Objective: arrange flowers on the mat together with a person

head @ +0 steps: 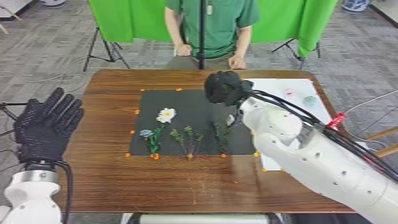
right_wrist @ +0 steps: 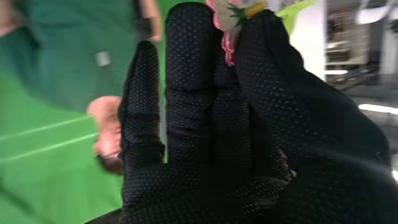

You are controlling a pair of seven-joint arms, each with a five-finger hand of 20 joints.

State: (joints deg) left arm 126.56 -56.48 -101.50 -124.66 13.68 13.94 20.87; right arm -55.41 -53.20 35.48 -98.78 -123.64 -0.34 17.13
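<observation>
On the black mat [head: 194, 102] lie a white flower [head: 166, 115], a small blue flower [head: 147, 133], leafy green sprigs [head: 189, 141] and a darker stem [head: 221, 138]. A pale bloom [head: 230, 120] is beside the right wrist. My right hand [head: 225, 89] is above the mat's far right part. In the right wrist view, the right hand [right_wrist: 200, 125] has straight fingers, and a pink flower [right_wrist: 233, 20] shows between the fingertips and thumb tip; contact cannot be told. My left hand [head: 44, 127] is open beside the table's left edge.
A white sheet [head: 284, 85] lies at the table's right, with a pink flower [head: 289, 92] and a pale green one [head: 310, 101] on it. Small orange markers [head: 156, 156] line the mat's edges. The brown table [head: 107, 175] surrounds the mat. My right arm crosses the sheet.
</observation>
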